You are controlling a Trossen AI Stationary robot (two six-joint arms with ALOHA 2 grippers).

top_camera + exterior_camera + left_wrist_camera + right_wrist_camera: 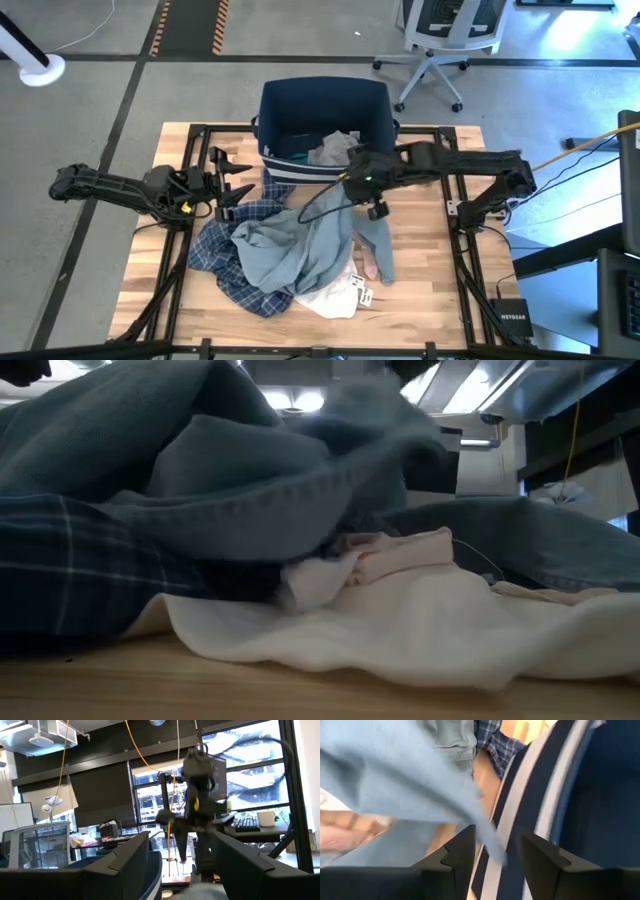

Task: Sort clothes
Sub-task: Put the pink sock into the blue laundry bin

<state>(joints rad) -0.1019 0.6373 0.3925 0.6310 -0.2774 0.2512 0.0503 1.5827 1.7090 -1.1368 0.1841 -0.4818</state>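
Opening near the grey-blue garment, the right hand is moving beside the bin, empty; the left hand is kept spread, waiting.

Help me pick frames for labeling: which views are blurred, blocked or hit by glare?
High view: sharp, evenly lit. Low view: filled by close, soft-focus grey-blue garment. Left wrist view: bright windows behind, right arm motion-smeared. Right wrist view: grey-blue garment and striped bin streaked with blur.
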